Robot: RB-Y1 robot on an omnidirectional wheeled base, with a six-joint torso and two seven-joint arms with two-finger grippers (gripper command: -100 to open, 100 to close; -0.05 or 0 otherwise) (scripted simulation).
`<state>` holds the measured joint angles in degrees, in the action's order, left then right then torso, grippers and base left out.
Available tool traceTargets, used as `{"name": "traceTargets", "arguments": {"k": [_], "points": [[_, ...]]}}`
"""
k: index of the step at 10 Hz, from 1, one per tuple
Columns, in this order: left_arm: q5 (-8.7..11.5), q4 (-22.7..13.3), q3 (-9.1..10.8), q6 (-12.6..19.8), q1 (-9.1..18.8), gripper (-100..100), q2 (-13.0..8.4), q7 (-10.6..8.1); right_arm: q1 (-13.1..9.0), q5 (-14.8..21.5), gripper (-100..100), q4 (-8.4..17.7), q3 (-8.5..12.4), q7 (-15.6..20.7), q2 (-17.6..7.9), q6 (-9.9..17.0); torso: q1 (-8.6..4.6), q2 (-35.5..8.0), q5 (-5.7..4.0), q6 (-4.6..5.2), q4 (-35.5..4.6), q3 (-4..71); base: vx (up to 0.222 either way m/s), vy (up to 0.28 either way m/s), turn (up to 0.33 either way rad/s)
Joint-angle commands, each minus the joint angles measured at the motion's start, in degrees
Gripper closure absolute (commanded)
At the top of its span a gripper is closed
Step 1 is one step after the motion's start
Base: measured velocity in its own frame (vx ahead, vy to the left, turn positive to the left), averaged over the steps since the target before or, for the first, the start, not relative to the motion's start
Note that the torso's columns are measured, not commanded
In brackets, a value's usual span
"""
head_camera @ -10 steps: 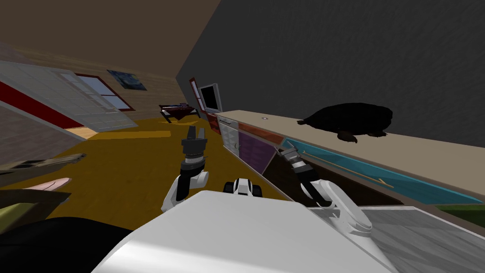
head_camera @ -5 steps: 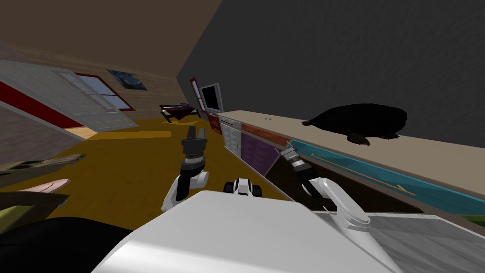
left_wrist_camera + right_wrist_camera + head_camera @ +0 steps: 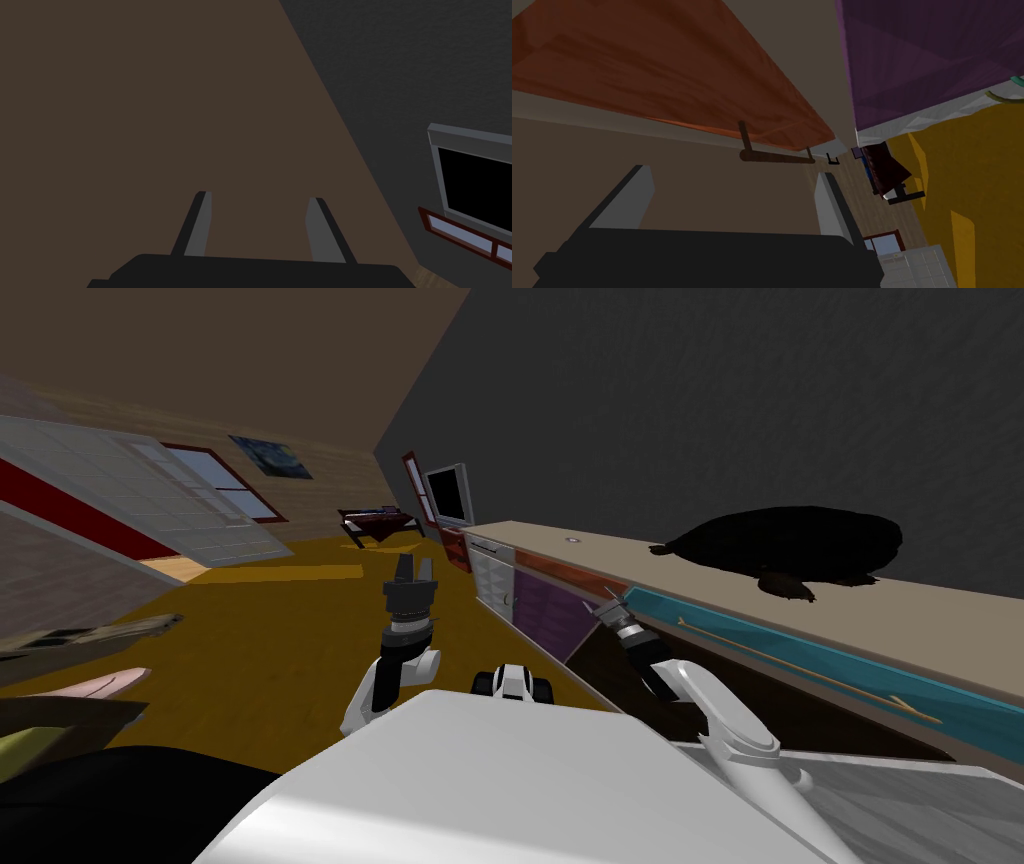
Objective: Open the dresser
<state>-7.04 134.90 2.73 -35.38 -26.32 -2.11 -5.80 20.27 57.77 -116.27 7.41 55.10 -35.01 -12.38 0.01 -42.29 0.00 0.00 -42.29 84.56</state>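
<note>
The dresser (image 3: 600, 553) runs along the dark wall on my right, with a beige top and fronts in white, orange-brown, purple and teal. Its purple door (image 3: 545, 608) is shut, flush with the other fronts. My right gripper (image 3: 606, 610) is by that door's outer edge, under the orange-brown front (image 3: 662, 75). In the right wrist view the right gripper (image 3: 732, 172) is open and empty, and a dark bar handle (image 3: 774, 157) lies a little beyond its fingertips. My left gripper (image 3: 413, 560) is raised over the floor, away from the dresser. In the left wrist view the left gripper (image 3: 258, 196) is open and holds nothing.
A dark turtle-shaped thing (image 3: 790, 543) lies on the dresser top. The teal front (image 3: 760, 648) carries a thin long handle. A monitor (image 3: 447, 493) stands at the dresser's far end, with a small dark red table (image 3: 378, 523) beyond. Yellow floor (image 3: 270, 628) spreads to my left.
My view has shifted: the turtle shape and the teal front have slid to the right in the picture. The right gripper stays by the purple door's edge. The left arm has not moved.
</note>
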Motion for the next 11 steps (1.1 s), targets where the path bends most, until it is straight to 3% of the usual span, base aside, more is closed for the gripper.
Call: {"name": "traceTargets", "arguments": {"k": [1,4,5,6,7,8,11], "points": [[0.00,0.00,0.00,0.00,0.00,0,0.00,0.00,-0.71,2.82,-100,1.31,-0.03,3.43,-1.43,0.81,0.00,0.03,0.01,0.00,0.01,0.03,0.034,0.077,0.001],[0.00,0.00,0.00,0.00,0.00,0,0.00,0.00,-1.35,5.69,-100,2.54,0.03,6.70,-2.75,1.49,-0.05,0.02,-0.01,0.00,0.01,0.02,0.042,0.072,-0.004],[0.00,0.00,0.00,0.00,0.00,0,0.00,0.00,-1.35,5.06,-100,2.40,-0.11,5.93,-2.23,1.27,-0.02,0.00,0.00,0.00,0.00,0.01,0.019,0.035,-0.003],[0.00,0.00,0.00,0.00,0.00,0,-0.01,0.00,-1.41,4.61,-100,2.51,0.68,5.07,-3.93,1.42,-0.12,-0.07,-0.02,0.01,-0.02,-0.03,0.084,0.060,0.011],[0.00,0.00,0.00,0.00,-0.01,0,0.00,0.00,-1.21,4.83,-100,2.22,0.31,5.47,-3.50,1.54,-0.01,0.13,0.00,0.00,0.02,0.07,0.054,0.036,0.000],[0.00,0.00,0.01,0.00,0.00,0,-0.01,0.00,-1.20,4.78,100,2.18,0.38,5.24,-3.65,1.62,-0.06,0.03,-0.01,0.00,0.02,0.03,0.008,0.006,0.001],[0.00,0.00,0.00,0.00,0.02,0,0.00,0.00,-0.56,4.66,100,1.15,0.65,4.80,-4.16,1.63,-0.05,-0.02,-0.19,-0.03,0.24,-0.05,-0.113,0.085,-0.020]]}}
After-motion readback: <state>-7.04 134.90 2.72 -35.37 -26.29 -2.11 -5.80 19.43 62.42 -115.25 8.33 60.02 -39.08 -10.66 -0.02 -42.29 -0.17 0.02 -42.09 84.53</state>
